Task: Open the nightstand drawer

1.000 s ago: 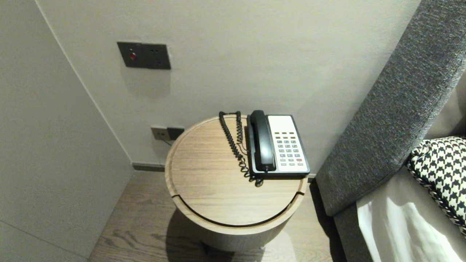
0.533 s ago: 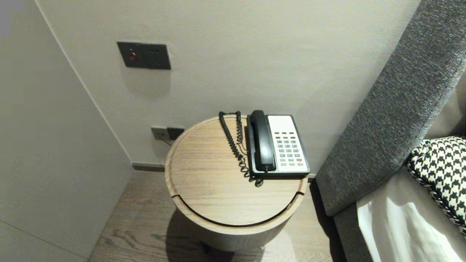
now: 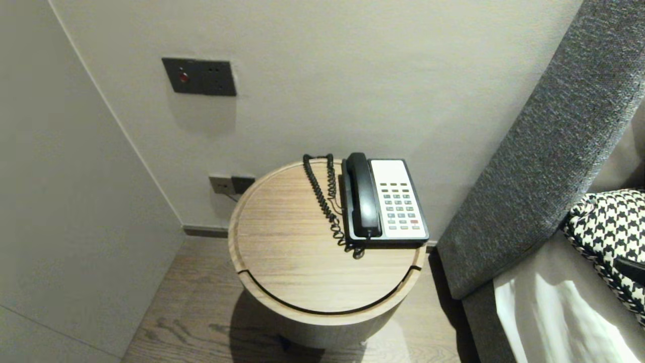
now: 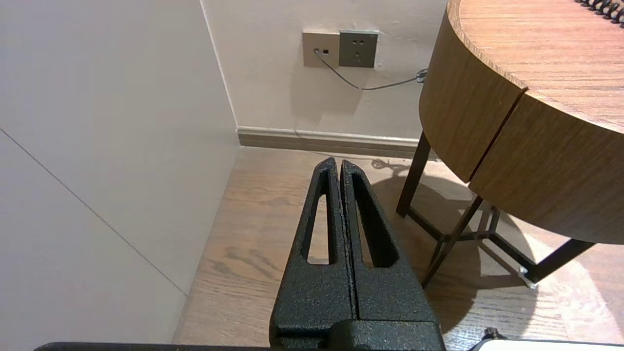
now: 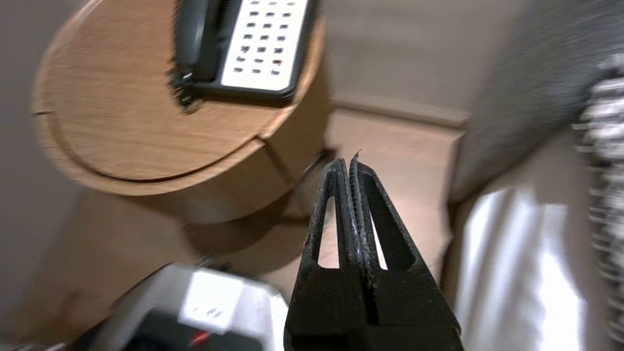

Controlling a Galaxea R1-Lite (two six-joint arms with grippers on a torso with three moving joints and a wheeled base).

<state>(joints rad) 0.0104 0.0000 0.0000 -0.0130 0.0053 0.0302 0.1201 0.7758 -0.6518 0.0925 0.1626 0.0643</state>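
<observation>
Round wooden bench (image 3: 282, 272) carries the telephone (image 3: 398, 201), handset (image 3: 363, 196) running front to back; right gripper (image 5: 352, 163), closed and empty, hangs nearer, off its right side; left gripper (image 4: 339, 163), closed too, parked low left of the bench

Left fingers (image 4: 334, 209) pressed together (right fingers (image 5: 344, 214) likewise).

A round wooden table (image 3: 282, 262) stands in the corner by the far wall (image 3: 352, 75), on thin dark legs (image 4: 453, 234). High on that wall, to the left, sits a dark switch panel (image 3: 199, 76) with a red dot. Low down, just left of the table, two sockets (image 3: 232, 184) sit side by side; a thin cable (image 4: 351, 84) runs from the left one toward the table. A skirting (image 3: 204, 232) meets the wood floor (image 3: 191, 312). At the right stands a grey headboard (image 3: 544, 161), with a houndstooth pillow (image 3: 604, 227) and a white sheet (image 3: 554, 312) nearer.
</observation>
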